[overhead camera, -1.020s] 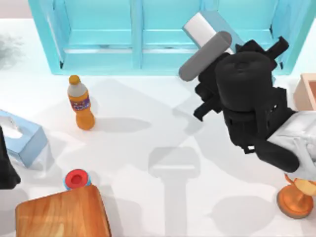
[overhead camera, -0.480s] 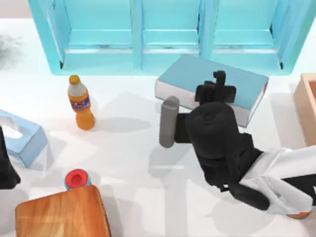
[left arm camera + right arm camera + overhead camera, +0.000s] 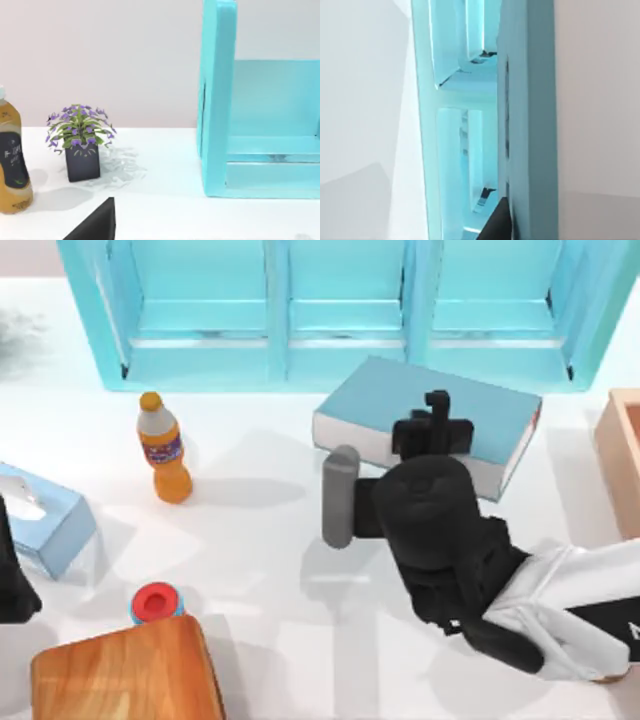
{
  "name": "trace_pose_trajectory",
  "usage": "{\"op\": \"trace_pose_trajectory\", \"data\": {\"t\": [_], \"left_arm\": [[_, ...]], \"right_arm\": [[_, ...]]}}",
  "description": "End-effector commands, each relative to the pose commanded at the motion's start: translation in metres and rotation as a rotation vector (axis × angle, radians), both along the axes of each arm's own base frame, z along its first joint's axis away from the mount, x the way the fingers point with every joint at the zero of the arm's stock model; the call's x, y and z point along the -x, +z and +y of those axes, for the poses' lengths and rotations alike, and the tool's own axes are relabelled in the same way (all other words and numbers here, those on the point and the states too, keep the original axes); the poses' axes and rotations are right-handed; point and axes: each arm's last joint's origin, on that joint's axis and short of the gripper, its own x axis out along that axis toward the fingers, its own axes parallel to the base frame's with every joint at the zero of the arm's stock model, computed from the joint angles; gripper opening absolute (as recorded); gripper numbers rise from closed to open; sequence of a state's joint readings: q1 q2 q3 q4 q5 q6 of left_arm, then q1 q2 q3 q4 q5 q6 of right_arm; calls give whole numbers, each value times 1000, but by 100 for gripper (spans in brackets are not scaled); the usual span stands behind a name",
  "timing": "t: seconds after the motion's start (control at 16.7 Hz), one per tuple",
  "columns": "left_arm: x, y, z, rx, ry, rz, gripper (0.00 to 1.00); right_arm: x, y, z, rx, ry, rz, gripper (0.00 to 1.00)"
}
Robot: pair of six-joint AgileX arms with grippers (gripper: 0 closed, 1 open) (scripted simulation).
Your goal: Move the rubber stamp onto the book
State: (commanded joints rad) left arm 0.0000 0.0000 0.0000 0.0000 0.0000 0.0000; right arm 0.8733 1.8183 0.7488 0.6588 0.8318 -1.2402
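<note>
The book [image 3: 372, 398], teal-blue with white page edges, lies flat at the back of the table, right of the middle and just in front of the shelf unit. My right arm reaches in from the lower right, and its black right gripper [image 3: 436, 412] hangs over the middle of the book. Seen from above, the wrist body covers its fingers. The rubber stamp is hidden. My left arm is parked at the table's left edge, where a dark part of the left gripper [image 3: 10, 585] shows.
A teal shelf unit [image 3: 340, 310] spans the back. An orange drink bottle [image 3: 165, 452] stands at the left, a pale blue tissue box [image 3: 48, 520] farther left. A red-capped blue round object [image 3: 155, 602] and a wooden board [image 3: 125, 675] sit front left. A wooden box [image 3: 622, 445] is at the right edge.
My right arm swung from the back right, where it covered the book, forward and to the left. The book is now uncovered, and the gripper has since barely moved over it.
</note>
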Motion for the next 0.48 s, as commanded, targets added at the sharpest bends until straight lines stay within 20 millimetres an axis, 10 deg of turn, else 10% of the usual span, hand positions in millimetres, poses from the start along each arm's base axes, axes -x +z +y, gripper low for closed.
{"op": "trace_pose_trajectory", "data": {"t": [0.48], "left_arm": [[0,0,0,0,0,0,100]], "right_arm": [[4,-4,1,6,2,2,0]]}}
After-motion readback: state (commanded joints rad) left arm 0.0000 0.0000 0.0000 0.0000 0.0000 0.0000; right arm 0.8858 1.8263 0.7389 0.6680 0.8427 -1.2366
